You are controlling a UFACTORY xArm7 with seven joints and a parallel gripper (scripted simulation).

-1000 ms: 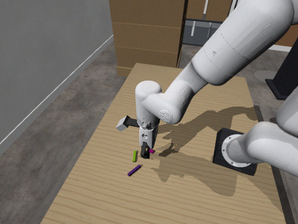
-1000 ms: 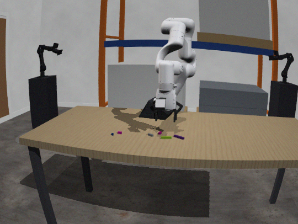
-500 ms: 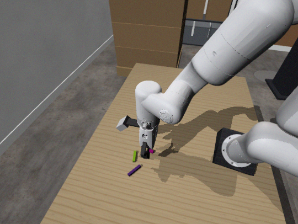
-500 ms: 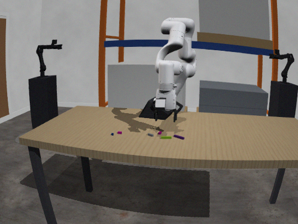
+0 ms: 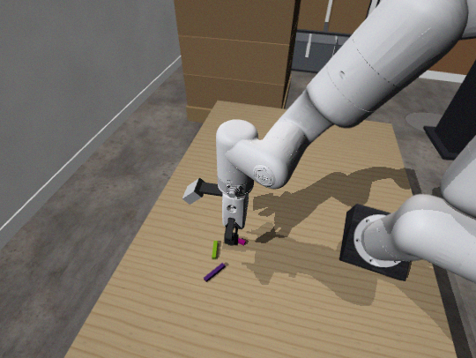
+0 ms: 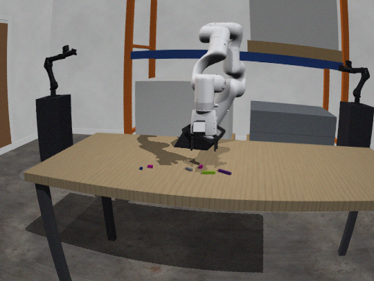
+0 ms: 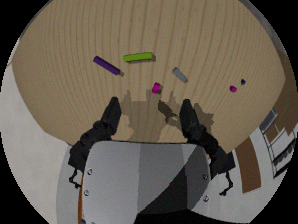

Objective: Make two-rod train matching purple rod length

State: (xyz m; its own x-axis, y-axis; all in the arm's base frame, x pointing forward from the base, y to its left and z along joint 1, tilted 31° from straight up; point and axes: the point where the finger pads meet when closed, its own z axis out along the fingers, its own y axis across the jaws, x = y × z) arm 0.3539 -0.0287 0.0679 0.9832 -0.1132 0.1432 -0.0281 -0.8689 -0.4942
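Observation:
My gripper (image 5: 230,240) (image 6: 203,149) (image 7: 150,105) is open and empty, a little above the table. A short magenta rod (image 5: 241,241) (image 6: 200,167) (image 7: 156,87) lies on the table just past the fingertips. The lime rod (image 5: 215,249) (image 6: 208,172) (image 7: 139,56) and the purple rod (image 5: 214,272) (image 6: 224,171) (image 7: 107,66) lie apart from each other nearby. A grey rod (image 6: 188,169) (image 7: 180,75) lies on the other side of the magenta one. A second magenta rod (image 6: 149,166) (image 7: 233,88) and a tiny blue rod (image 6: 140,168) (image 7: 242,82) lie farther off, close together.
The rods lie on a wooden table (image 5: 308,309) (image 6: 294,180). The arm's black base plate (image 5: 375,240) (image 6: 183,142) stands at the table's back edge. Black pedestals (image 6: 53,124) stand beside the table's ends, and cardboard boxes (image 5: 234,57) stand beyond it.

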